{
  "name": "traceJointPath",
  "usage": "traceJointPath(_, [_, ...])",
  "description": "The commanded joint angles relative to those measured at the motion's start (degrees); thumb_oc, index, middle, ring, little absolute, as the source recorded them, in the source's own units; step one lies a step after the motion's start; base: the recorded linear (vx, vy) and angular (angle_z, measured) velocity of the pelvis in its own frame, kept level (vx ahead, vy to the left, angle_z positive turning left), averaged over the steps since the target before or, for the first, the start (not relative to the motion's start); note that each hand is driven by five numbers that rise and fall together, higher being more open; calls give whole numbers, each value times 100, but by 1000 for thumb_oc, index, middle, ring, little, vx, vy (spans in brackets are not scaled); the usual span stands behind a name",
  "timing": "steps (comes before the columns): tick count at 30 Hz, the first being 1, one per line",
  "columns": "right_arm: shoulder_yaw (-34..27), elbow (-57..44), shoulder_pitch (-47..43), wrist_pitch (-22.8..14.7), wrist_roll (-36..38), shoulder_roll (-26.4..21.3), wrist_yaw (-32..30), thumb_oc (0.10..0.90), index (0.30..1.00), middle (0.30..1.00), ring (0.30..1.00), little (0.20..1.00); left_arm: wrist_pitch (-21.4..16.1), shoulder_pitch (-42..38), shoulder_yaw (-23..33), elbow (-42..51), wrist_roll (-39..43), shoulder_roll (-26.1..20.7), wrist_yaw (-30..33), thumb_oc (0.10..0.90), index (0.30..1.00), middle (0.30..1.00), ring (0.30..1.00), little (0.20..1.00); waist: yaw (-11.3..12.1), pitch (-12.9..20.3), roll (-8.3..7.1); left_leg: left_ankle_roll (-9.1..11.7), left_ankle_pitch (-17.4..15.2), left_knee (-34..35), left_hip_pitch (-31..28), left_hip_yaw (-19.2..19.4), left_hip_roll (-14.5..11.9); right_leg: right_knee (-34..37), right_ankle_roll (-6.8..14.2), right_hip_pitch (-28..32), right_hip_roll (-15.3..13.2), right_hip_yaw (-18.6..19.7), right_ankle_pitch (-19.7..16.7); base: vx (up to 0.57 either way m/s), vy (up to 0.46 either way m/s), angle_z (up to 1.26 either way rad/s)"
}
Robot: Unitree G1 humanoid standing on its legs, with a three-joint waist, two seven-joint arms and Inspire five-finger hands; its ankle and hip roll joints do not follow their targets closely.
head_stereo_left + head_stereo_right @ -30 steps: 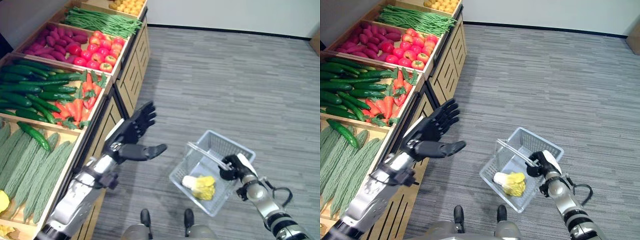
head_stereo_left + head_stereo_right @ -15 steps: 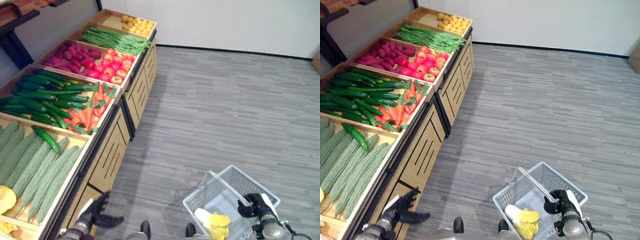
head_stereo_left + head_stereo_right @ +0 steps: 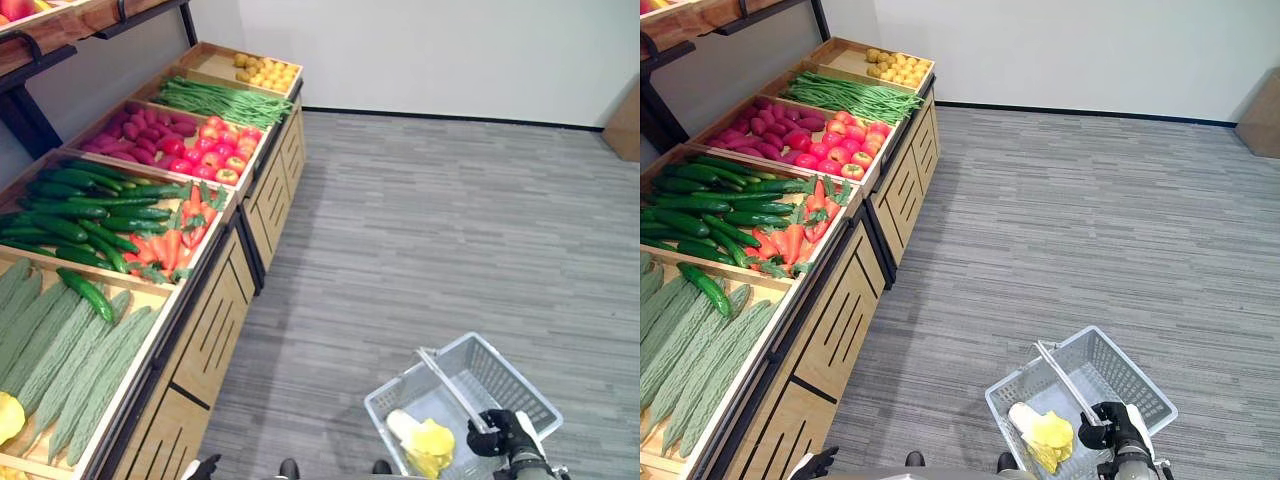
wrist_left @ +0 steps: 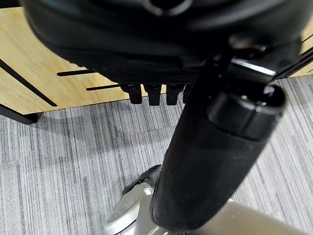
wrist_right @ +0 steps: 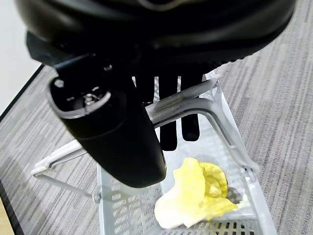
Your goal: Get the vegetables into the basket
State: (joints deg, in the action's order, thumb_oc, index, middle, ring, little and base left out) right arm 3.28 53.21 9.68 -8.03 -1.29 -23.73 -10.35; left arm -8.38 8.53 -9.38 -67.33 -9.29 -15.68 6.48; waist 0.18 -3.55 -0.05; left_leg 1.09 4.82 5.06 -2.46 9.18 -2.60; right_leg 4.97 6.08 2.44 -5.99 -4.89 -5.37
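Along my left ran the wooden produce stand (image 3: 215, 330), its front edge slanting from the near left toward the far wall. From near to far its bins held bitter gourds (image 3: 70, 350), cucumbers (image 3: 75, 210), carrots (image 3: 170, 235), tomatoes (image 3: 215, 150), green beans (image 3: 225, 100) and small yellow fruit (image 3: 262, 72). My left hand (image 3: 203, 467) showed at the near edge just beside the stand's front; in its wrist view the fingers (image 4: 154, 94) hung short below the palm, and I could not tell whether they were curled or straight. To the right of the stand the grey floor (image 3: 450, 230) lay open up to the white far wall. At the near right sat the pale plastic basket (image 3: 520, 375), well apart from the stand. Inside it lay a yellow leafy cabbage (image 3: 425, 440) with a white stem end, resting against the basket's left wall. My right hand (image 3: 497, 437) was wrapped round the basket handle (image 5: 181, 105), fingers curled over the grey bar.
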Motion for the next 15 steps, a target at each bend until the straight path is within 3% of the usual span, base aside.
traceJointPath(1, [-110,-298,-616,-539,310,-228,-235,400,300,300,300,300,-102,-352,186,-12,-59,-165,221,900,1000,1000,1000,1000,47,-404,-336,339,-540,-762,40,-19,-199,-300,449,-150,-649,-202,-133,-44,22,-7])
traceJointPath(10, [-140,-233,-771,-467,396,-274,-260,400,300,300,300,300,-132,-524,111,165,240,-237,216,900,1000,1000,1000,1000,44,-698,-412,120,-861,-1232,429,-27,37,-810,565,-543,-912,15,-273,-19,110,-6])
traceJointPath(13, [-145,-303,-729,-481,468,-237,-237,400,300,300,300,300,-127,-616,29,303,185,-368,217,900,1000,1000,1000,1000,-21,-860,-377,-49,-877,-1180,422,-118,124,-1808,552,-994,-894,179,-339,-4,202,10])
traceJointPath(15, [-10,-326,-844,-454,437,-220,-245,400,300,300,300,300,-108,-637,-24,482,211,-447,255,900,1000,1000,1000,1000,21,-1094,-278,-240,-933,-1097,213,21,175,-3009,536,-1565,-1022,-97,-722,32,306,-9])
